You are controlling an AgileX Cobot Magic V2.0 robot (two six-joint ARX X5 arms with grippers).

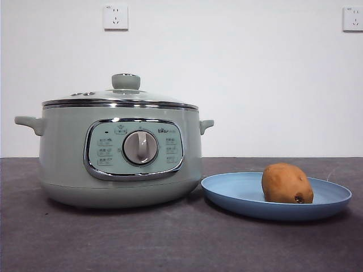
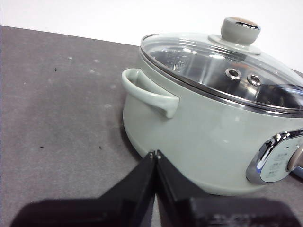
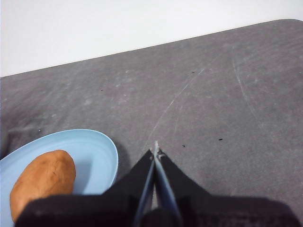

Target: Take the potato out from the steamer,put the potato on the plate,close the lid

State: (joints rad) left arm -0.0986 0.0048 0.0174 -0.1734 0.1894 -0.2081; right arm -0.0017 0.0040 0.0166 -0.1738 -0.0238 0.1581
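Observation:
The pale-green steamer stands at the left of the table, with the glass lid seated on it, knob up. The brown-orange potato lies on the light-blue plate to the steamer's right. Neither arm shows in the front view. My left gripper is shut and empty, held off the steamer's side below its handle; the lid shows there too. My right gripper is shut and empty over bare table beside the plate, which holds the potato.
The dark grey table top runs to a white wall with two sockets. The steamer's side handle sticks out toward my left gripper.

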